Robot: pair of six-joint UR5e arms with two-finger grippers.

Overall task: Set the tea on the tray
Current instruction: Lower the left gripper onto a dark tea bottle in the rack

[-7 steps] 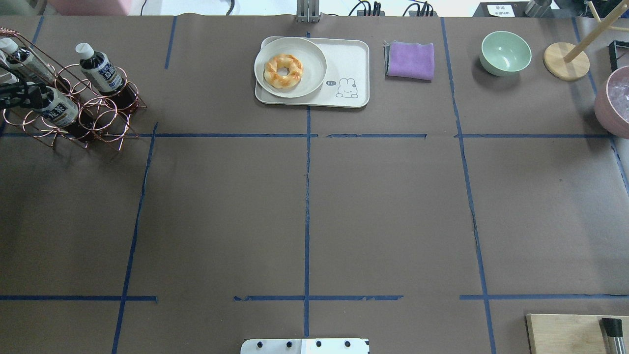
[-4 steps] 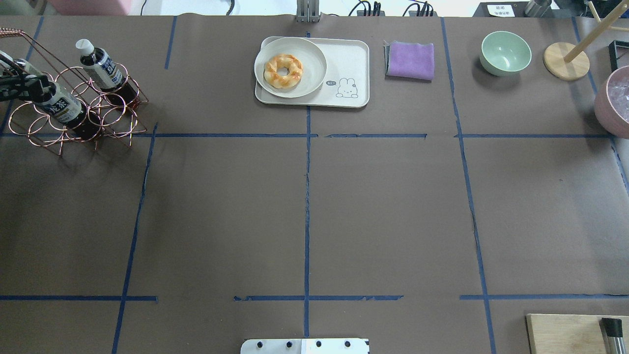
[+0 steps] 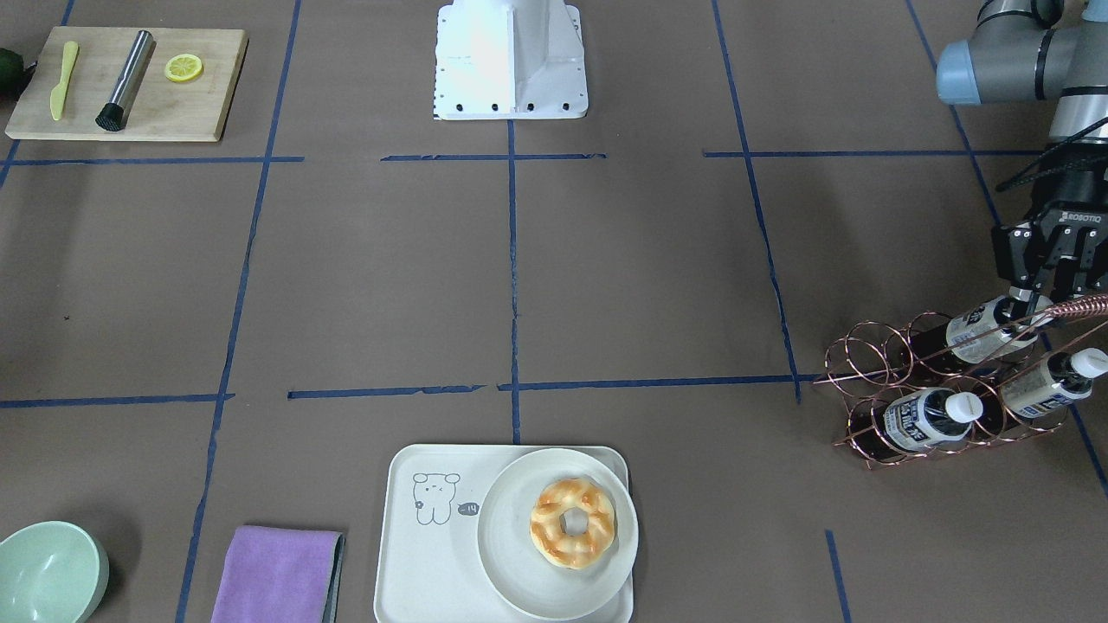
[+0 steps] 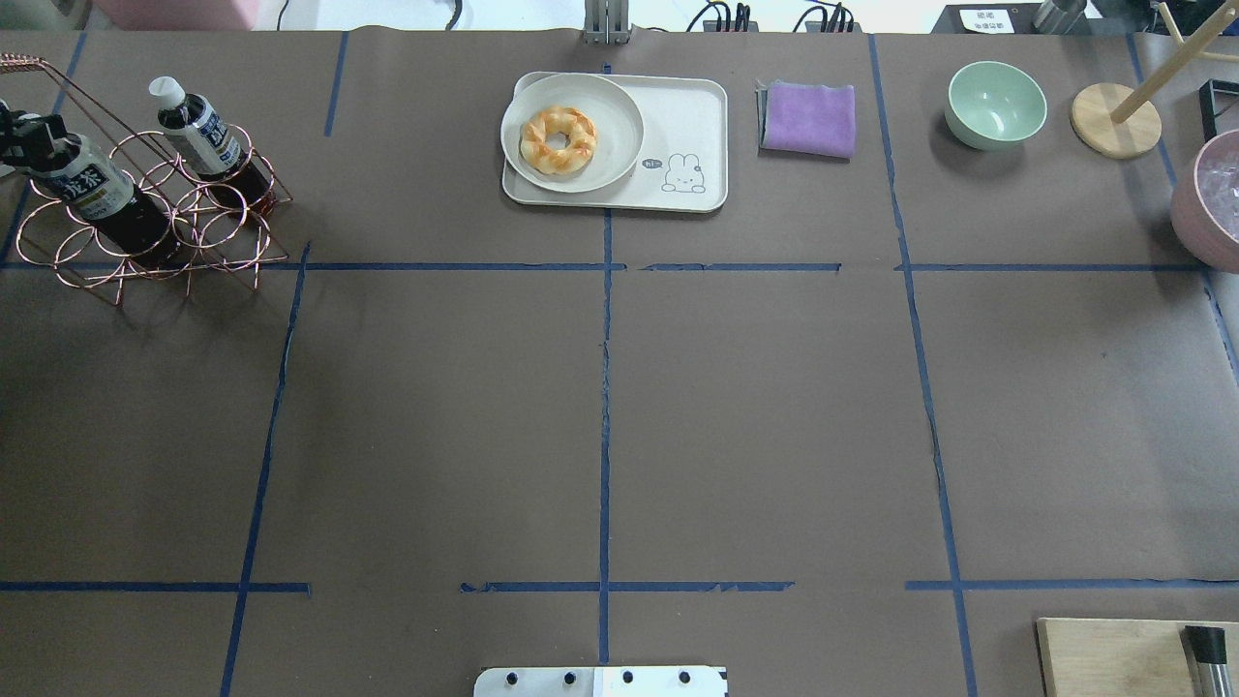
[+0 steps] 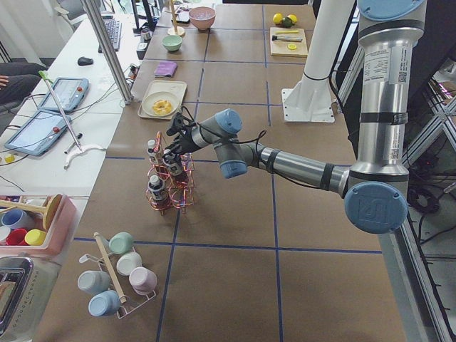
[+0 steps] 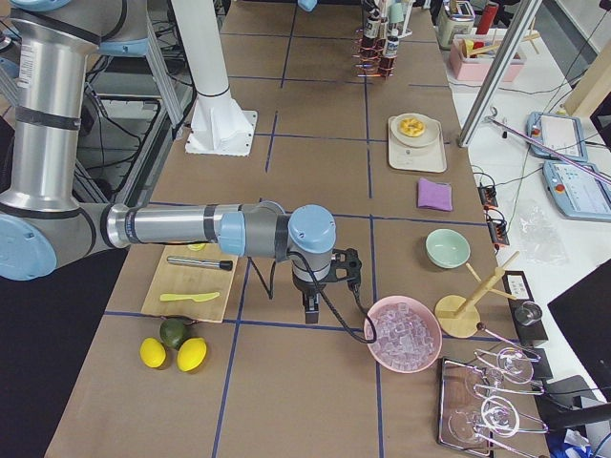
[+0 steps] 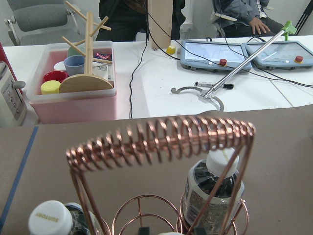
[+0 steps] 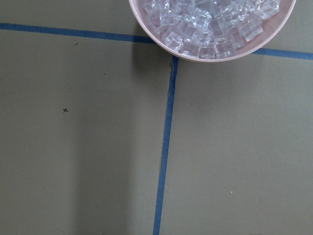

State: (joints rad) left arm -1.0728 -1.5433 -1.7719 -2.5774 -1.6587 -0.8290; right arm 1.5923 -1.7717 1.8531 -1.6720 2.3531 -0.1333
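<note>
Copper wire rack (image 3: 961,381) sits directly below the left fingers (image 3: 1026,303), at the desk's end.

- Left fingers: drawn in on the capped end of the tea (image 3: 974,333). They look clenched on it, though the cap itself is hidden between them. The bottle leans in its ring with its dark base down in the rack, so it is not yet clear of the wire.
- Two other bottles (image 3: 930,418) stand in rings just beyond the fingers, on the side away from the robot's base, near but not touching them.
- Tray (image 3: 415,562): well apart from the fingers, toward the desk's middle at its far edge. A plate (image 3: 511,519) with a ring pastry (image 3: 572,522) fills the half nearer the fingers. The bear half, farther off, is bare.
- Right fingers (image 6: 313,303): near a pink bowl of ice (image 6: 406,334), seen from the side camera only. They are wide open.

Handling, judged: the bottle is small and full, so light overall but bottom-heavy. Its wall is smooth, probably slick, and yields to squeezing. The cap and neck are rigid and the best hold. Held there it may swing, and its base may snag the ring, so draw it out along its own axis. Its narrow foot means it should be set down upright on the bare half.
</note>
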